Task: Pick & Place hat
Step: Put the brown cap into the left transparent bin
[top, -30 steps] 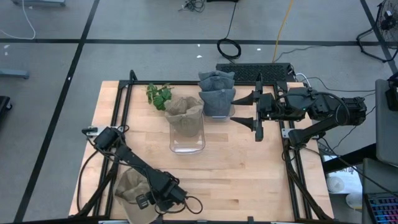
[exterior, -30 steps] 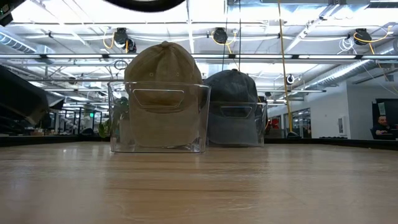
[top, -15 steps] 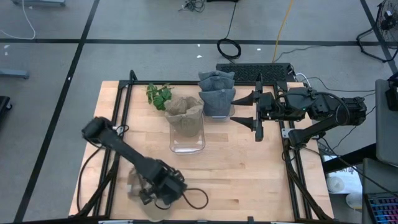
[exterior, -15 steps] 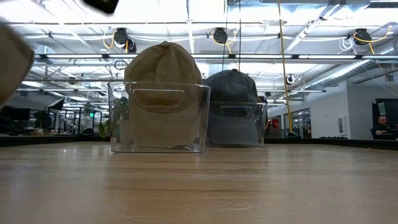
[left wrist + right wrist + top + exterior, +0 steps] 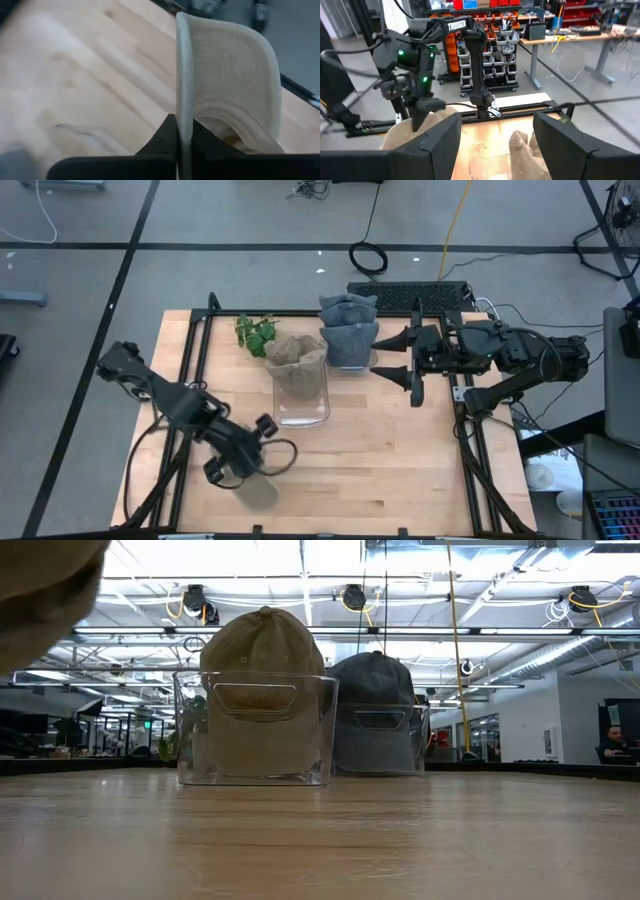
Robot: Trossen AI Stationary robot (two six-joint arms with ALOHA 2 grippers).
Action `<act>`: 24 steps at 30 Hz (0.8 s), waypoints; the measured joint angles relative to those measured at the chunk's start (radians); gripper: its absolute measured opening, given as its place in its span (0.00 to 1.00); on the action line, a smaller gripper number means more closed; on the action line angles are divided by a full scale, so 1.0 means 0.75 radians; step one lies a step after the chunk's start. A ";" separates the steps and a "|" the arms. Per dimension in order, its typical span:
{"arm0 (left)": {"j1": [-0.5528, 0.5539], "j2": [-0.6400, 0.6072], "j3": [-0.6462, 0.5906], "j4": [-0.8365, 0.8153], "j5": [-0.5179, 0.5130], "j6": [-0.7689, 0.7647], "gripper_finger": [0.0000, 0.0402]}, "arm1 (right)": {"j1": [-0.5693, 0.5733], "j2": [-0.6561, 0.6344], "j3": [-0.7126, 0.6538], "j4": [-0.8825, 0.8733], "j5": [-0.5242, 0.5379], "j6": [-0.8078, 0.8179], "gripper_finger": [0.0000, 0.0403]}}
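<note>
Left end effector grips a tan hat by its brim above the desk's near-left area, mid-carry; next, lower it into a bin; right end effector waits, fingers spread

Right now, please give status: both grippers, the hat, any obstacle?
Left gripper shut on tan hat, lifted off table. Right gripper open, waiting beside grey hat's bin. Clear bin with another tan hat ahead.
</note>
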 joint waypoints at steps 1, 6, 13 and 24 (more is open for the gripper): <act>0.000 -0.018 0.000 0.012 -0.032 -0.014 0.02 | 0.000 0.000 0.000 0.000 0.000 0.028 0.59; -0.016 -0.101 0.000 0.120 -0.233 -0.037 0.02 | 0.000 0.000 0.000 0.029 0.000 0.186 0.59; -0.033 -0.156 -0.001 0.349 -0.548 0.087 0.02 | -0.001 -0.001 0.001 0.086 -0.001 0.499 0.59; -0.049 -0.160 -0.001 0.726 -1.185 0.594 0.02 | 0.094 0.019 -0.136 0.373 -0.178 0.978 0.59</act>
